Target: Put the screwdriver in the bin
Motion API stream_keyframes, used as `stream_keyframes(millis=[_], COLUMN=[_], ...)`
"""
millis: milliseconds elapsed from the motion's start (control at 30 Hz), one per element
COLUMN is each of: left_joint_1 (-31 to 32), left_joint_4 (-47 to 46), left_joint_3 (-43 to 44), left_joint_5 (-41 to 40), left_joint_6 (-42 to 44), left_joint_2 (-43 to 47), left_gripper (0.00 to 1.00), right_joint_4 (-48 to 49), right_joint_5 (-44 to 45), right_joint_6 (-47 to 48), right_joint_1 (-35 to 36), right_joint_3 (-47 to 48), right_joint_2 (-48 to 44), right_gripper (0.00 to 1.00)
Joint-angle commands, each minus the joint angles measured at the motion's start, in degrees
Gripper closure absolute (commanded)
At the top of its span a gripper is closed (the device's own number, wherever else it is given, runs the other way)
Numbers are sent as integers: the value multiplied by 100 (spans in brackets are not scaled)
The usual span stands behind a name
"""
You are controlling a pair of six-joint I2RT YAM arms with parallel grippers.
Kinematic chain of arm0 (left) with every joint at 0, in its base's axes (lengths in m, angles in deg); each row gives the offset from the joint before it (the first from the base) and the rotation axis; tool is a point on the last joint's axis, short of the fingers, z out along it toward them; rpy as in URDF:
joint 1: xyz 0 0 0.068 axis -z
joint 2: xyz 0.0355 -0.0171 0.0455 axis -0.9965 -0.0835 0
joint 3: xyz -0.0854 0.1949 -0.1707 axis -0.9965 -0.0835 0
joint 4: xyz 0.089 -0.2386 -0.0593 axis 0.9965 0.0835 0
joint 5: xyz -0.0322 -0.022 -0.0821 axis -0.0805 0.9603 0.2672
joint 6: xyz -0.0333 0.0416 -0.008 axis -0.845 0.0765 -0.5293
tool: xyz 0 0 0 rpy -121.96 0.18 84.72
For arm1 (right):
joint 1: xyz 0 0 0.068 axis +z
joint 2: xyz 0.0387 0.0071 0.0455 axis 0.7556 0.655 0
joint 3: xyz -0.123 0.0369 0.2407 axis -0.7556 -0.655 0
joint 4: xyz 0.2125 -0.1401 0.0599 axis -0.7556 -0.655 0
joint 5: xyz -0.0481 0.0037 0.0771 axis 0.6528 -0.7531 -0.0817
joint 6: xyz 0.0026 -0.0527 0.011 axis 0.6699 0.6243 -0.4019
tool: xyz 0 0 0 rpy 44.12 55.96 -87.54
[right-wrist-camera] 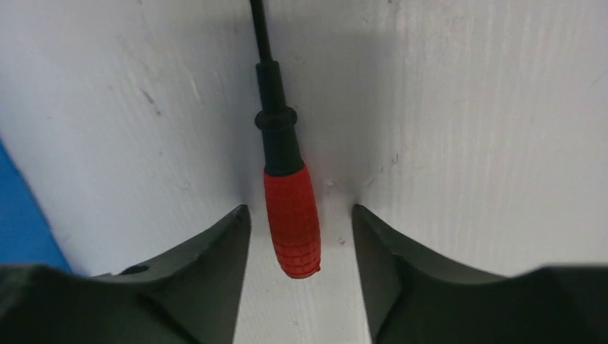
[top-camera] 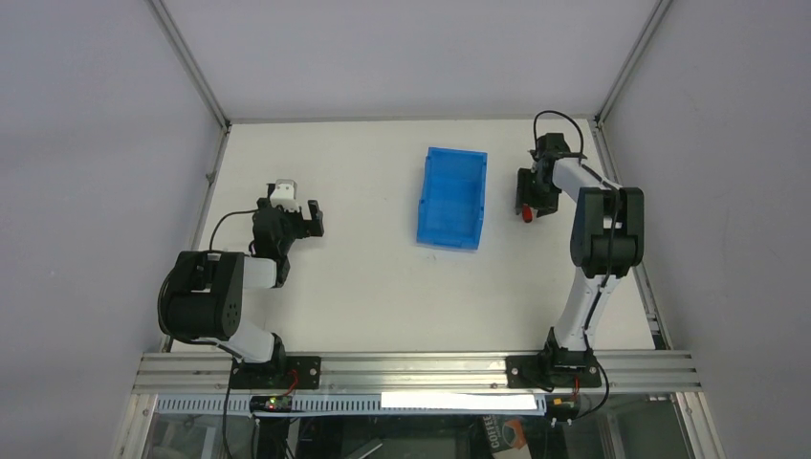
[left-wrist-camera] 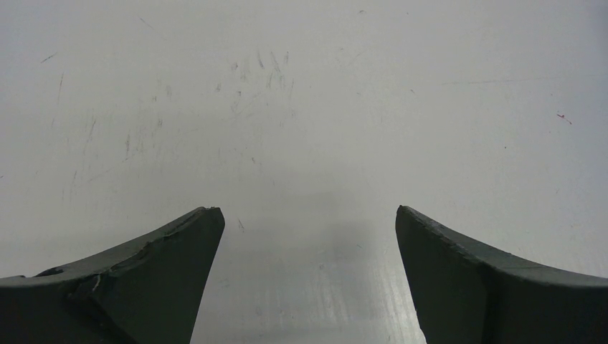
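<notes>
The white table fills the top view, with both arm bases at its 6 o'clock edge. The right arm rises from its base and reaches toward 11 o'clock. The left arm is folded low over the 9 o'clock side of the table.

The bin, bright blue and with nothing visible in it, sits a little past the table's centre toward 12 o'clock, its long sides running roughly 12 to 6. In the right wrist view a strip of it shows at the 9 o'clock edge.

The left gripper hangs well apart from the bin, at its 9 o'clock. Its wrist view shows the jaws spread wide with only scuffed table between them.

The right gripper is down at the table, near the bin at its 3 o'clock. Its jaws stand at a middling width, one on each side of the red handle, with a sliver of table showing on both sides, so nothing is gripped.

The screwdriver lies flat on the table outside the bin, at the bin's 3 o'clock. In the right wrist view its thin black shaft points to 12 o'clock and the butt of its handle to 6 o'clock. From above only a red spot shows under the gripper.
</notes>
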Motion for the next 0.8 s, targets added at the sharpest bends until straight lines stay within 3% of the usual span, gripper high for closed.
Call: stream_keyframes(millis=[0,100,200,567,767], left_joint_1=[-33,-29,-33,-29,-29], left_joint_4=[-171,-174,-174,-176,-171], left_joint_3=[-5,-6,-7,-7,-7], left_joint_5=[92,92,90,88,88], left_joint_6=[-111,-105,-111,-111,-106], left_joint_2=[136,138,141,139,135], left_gripper=[1,1,1,1,1], right_joint_4=[-35,28,-35,-1216,-1544], right_joint_5=[175,167,169,449,-306], right_joint_6=[42,61,97,-254,-892], right_joint_1=[8,8,8,3,253], right_joint_3=[185,137,205,1092,1266], right_joint_2=[194,178,41,-1045,-1684], right_gripper=[55,80,93,95,93])
